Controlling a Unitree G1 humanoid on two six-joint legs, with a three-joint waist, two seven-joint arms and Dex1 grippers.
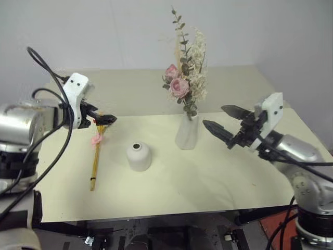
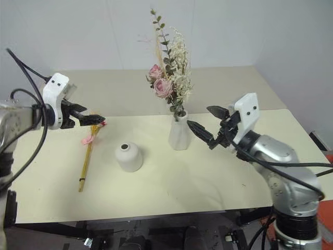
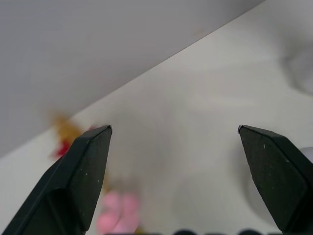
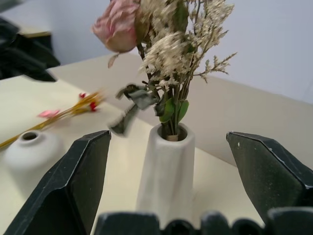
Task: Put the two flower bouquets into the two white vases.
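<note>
On the surface (image 1: 208, 177), rose bouquet (image 1: 184, 83) stands in tall vase (image 1: 188, 131), done; right gripper (image 1: 225, 125) beside it, jaws wide, empty. Golden bouquet (image 1: 96, 156) lies flat near squat vase (image 1: 139, 156); left gripper (image 1: 106, 119) over its flower end, jaws wide, holding nothing, likely lining up a pick.

Fuller bouquet (image 1: 184, 78) w/ pink roses, grey-green leaves, cream sprigs stands upright in tall tapered white vase (image 1: 188, 131), mid table. Short squat white vase (image 1: 139, 156) sits empty, nearer & to its left. Thin golden-stalk bunch (image 1: 96, 153) w/ small pink/red flowers lies flat on table, further left.
</note>
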